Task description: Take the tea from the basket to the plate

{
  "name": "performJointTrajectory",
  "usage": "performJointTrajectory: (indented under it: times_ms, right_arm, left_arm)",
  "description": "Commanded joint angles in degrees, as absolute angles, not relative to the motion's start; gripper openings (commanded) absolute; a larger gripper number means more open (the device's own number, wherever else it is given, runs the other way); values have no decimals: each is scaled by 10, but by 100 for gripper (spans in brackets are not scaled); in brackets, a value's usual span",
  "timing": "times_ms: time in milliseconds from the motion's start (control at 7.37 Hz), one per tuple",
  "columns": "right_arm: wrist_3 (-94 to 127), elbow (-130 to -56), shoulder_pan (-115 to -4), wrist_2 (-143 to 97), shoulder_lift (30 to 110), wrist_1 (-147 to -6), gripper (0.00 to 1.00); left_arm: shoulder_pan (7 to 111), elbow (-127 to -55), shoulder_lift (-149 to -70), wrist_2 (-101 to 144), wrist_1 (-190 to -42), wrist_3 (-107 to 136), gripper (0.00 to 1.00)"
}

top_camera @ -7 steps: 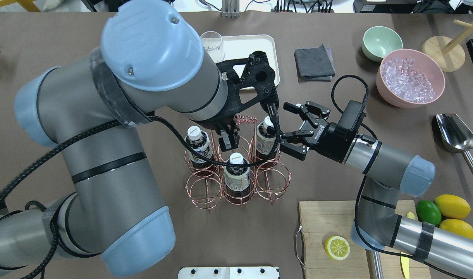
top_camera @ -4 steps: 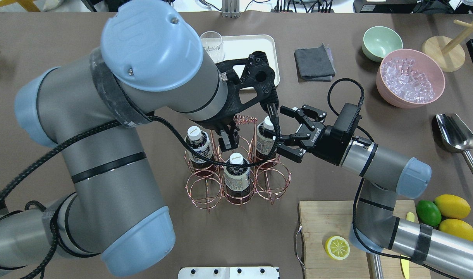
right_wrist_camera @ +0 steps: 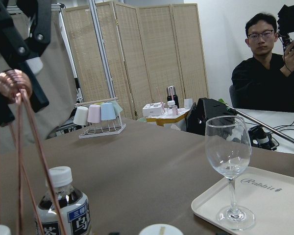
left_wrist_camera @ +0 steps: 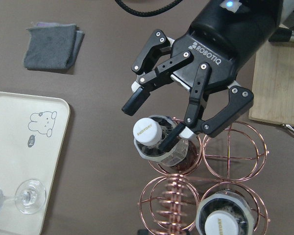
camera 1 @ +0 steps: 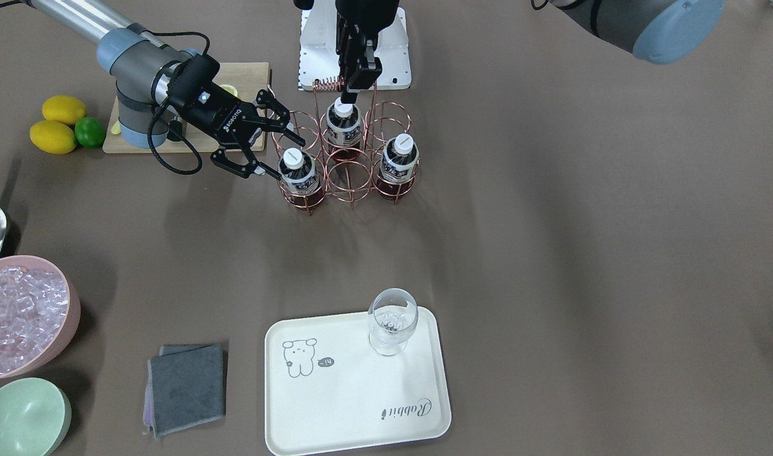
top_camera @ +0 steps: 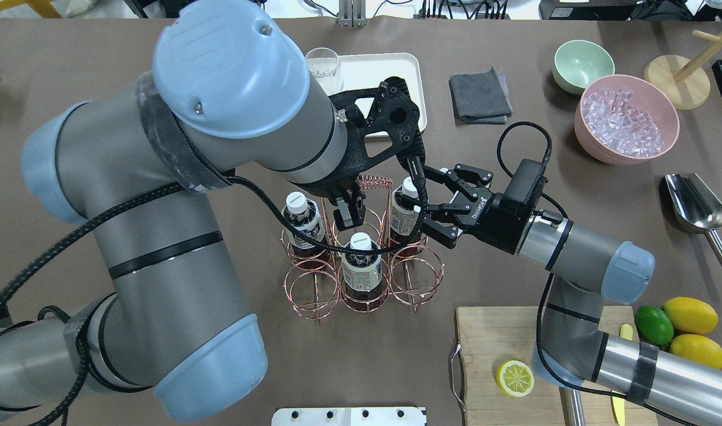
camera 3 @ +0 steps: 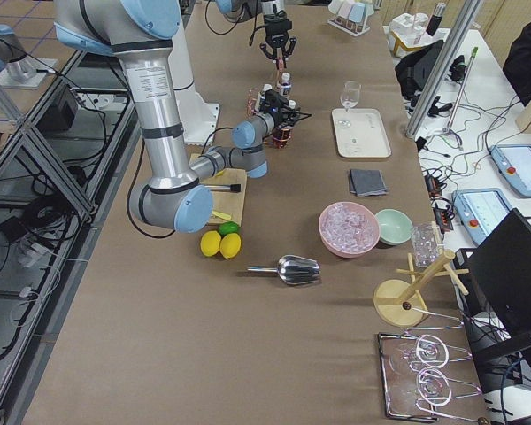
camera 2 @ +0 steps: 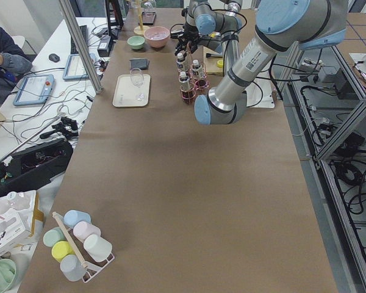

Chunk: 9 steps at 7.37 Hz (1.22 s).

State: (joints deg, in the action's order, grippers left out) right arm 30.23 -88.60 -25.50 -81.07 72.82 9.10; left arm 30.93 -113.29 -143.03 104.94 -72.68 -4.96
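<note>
Just now the right gripper has its fingers spread wide, one either side of the white cap of the tea. That bottle stands upright in the basket, in the corner ring nearest that arm, so I'd expect a straight-up lift. The left gripper pinches the basket's handle. The plate lies well apart, farther from the robot.

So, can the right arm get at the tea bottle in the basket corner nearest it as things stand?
Probably yes. The right gripper is open with a finger either side of that tea bottle at its cap, above the basket ring, and nothing shows between them to block it closing.
</note>
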Motion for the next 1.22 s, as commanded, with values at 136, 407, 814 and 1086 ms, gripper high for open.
performJointTrajectory:
  times_ms: [136,407,814,1086]
  right_arm:
    - [302,-885,-255,-809,722,77,48]
    - [304,-889,-255,-809,724,79,20]
    - [315,-905,-255,-809,729,80,0]
    - [330,-931,-255,-809,736,77,0]
  left_arm:
    - [309,-1133,-1430,1050,-727,-49,0]
    - [309,-1133,-1427,1050,-729,-49,0]
    - [309,-1133,-1427,1050,-729,-49,0]
    - [309,-1133,-1426,1049,-729,-49,0]
